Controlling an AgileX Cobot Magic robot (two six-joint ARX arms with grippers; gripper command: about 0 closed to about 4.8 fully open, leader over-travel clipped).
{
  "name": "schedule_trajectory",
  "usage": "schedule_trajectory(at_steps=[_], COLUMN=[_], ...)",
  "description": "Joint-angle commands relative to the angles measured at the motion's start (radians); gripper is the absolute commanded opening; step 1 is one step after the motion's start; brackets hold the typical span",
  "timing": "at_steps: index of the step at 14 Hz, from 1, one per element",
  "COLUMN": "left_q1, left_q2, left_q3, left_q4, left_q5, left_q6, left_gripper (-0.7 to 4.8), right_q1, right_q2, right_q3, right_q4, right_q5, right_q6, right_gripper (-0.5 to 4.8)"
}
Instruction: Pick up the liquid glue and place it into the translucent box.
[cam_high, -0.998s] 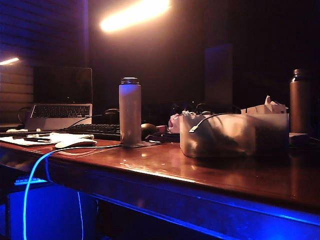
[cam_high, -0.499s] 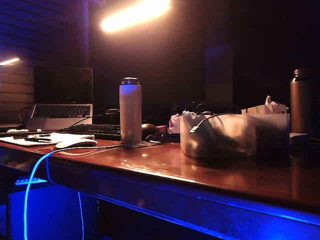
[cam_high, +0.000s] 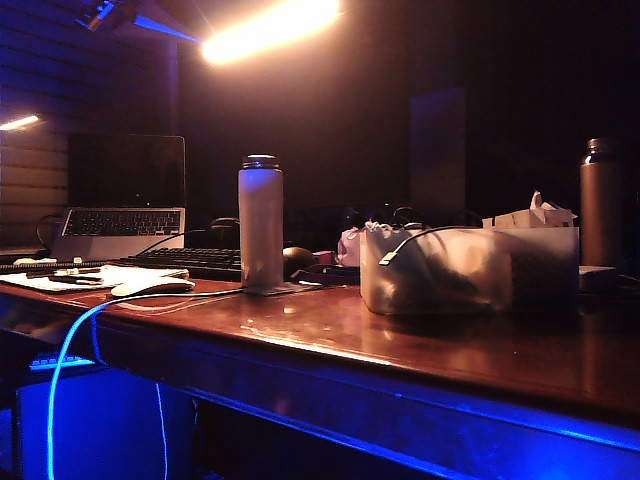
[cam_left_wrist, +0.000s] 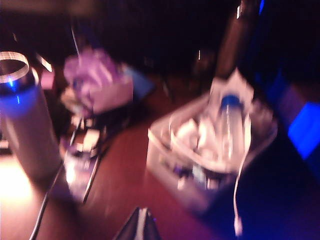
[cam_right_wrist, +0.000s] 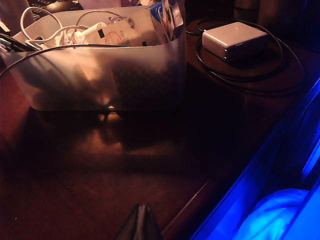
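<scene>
Dark room, glowing orange strip light (cam_high: 268, 30) overhead, glossy brown wooden table (cam_high: 400, 345), blue-lit front edge, slatted wall (cam_high: 40, 90) at left.

The left wrist view is motion-blurred, so the translucent box's (cam_left_wrist: 210, 165) contents stay indistinct.

Pale bottle (cam_high: 260, 222), laptop (cam_high: 122, 196), keyboard (cam_high: 185, 261)

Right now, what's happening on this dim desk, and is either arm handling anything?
Neither arm holds anything. The left gripper hangs shut above the brown wooden table, looking down on the frosted translucent plastic box. A small clear bottle with a blue cap, possibly the liquid glue, lies in that box among white clutter, though the blur leaves this uncertain. The right gripper is shut, low over the table in front of the box. A tall pale cylindrical bottle stands left of the box.
</scene>
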Motion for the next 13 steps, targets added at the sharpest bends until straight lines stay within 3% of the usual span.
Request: schedule_trajectory(at_steps=[1, 4, 9, 13], left_q1=[0.0, 0.0, 0.0, 0.0], left_q2=[-0.004, -0.07, -0.257, -0.38], left_q3=[-0.028, -0.028, -0.032, -0.195], left_q4=[0.061, 0.014, -0.133, -0.024], left_q5=[0.006, -0.006, -0.159, -0.178], left_q6=[-0.037, -0.005, 0.053, 0.048], left_gripper=[-0.06, -0.06, -0.06, -0.06], right_q1=[0.0, 0.0, 0.0, 0.0], right_q2=[-0.001, -0.001, -0.001, -0.001], right_q3=[-0.002, -0.001, -0.001, -0.001], right_q4=[-0.002, -0.002, -0.002, -0.002], right_q5=[0.002, 0.002, 0.002, 0.002], right_q6=[0.003, 0.003, 0.003, 0.003], right_gripper=[-0.01, -0.01, -0.01, -0.01])
